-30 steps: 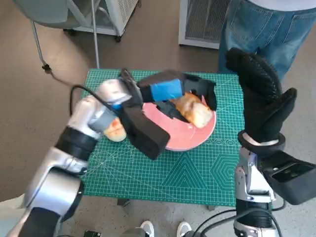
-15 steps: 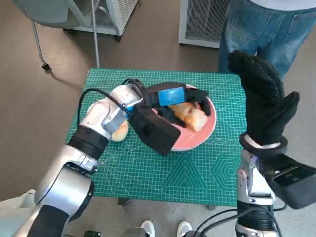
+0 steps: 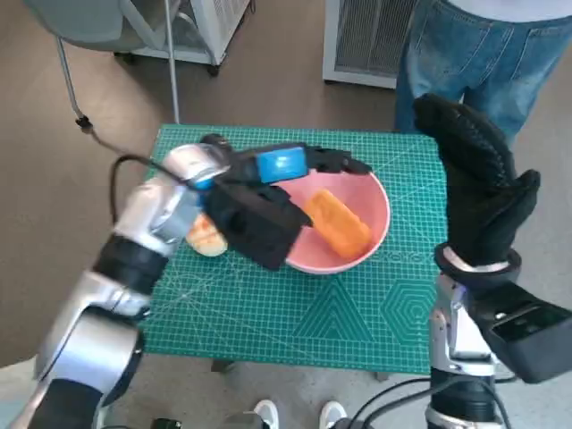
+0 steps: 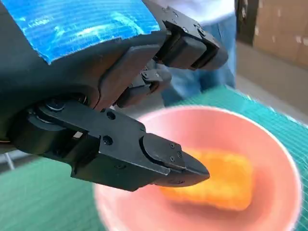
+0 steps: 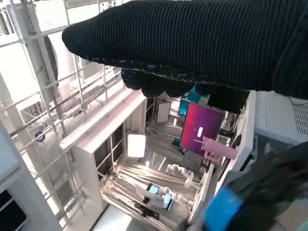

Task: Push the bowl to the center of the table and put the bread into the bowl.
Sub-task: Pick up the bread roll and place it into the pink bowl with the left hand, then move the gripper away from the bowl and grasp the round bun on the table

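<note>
The pink bowl [image 3: 368,234] sat on the green cutting mat [image 3: 268,313] that covered the counter [image 3: 214,365], about in the middle and a little toward the far edge. A piece of orange-brown bread [image 3: 338,222] lay inside it, flat on the bottom; from the left wrist view the same bread [image 4: 216,185] rested in the bowl [image 4: 269,159] clear of any finger. The left robot hand [image 3: 286,165] hung above the bowl's far-left rim, empty, its black fingers [image 4: 163,161] spread apart over the bread. A second, paler bread roll [image 3: 207,236] lay on the mat just left of the bowl, partly hidden under the left forearm. The right robot hand [image 3: 478,188] was held upright off the counter's right side, holding nothing, its gloved fingers extended. A person in jeans [image 3: 478,54] stood beyond the far right corner.
</note>
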`<action>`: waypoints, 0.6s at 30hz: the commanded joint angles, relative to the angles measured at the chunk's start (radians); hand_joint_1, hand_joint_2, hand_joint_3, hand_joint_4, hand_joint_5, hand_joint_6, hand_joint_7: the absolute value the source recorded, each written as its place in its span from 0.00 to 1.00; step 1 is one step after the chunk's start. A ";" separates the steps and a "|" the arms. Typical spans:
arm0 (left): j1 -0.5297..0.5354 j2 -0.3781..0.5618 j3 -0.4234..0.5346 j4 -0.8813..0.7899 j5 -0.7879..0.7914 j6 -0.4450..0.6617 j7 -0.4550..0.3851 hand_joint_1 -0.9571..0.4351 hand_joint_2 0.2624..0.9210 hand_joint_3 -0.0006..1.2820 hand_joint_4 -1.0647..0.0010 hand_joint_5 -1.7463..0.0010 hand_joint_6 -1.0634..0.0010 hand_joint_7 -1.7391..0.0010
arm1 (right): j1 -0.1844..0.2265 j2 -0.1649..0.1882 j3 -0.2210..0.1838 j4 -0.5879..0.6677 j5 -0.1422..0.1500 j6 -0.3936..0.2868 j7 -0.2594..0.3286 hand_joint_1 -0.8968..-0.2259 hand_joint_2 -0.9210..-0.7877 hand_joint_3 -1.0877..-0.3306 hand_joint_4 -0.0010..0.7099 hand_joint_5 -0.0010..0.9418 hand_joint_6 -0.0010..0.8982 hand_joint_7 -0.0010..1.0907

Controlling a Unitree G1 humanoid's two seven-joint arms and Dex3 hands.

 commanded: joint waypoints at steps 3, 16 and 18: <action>0.065 0.116 0.081 -0.088 -0.043 0.028 -0.023 0.73 0.89 0.01 1.00 1.00 0.75 0.95 | 0.021 0.001 -0.001 0.001 0.002 0.013 -0.006 0.42 0.00 0.47 0.40 0.04 0.00 0.71; 0.168 0.259 0.185 -0.104 -0.125 0.079 -0.081 0.75 0.85 0.00 0.91 0.99 0.69 0.96 | 0.017 0.005 0.003 0.004 0.002 0.014 -0.007 0.43 0.00 0.46 0.39 0.04 0.00 0.70; 0.185 0.273 0.192 -0.097 -0.132 0.082 -0.081 0.75 0.85 0.00 0.90 0.99 0.67 0.96 | 0.015 0.005 0.002 0.006 0.004 0.015 -0.007 0.43 0.00 0.46 0.39 0.04 0.00 0.70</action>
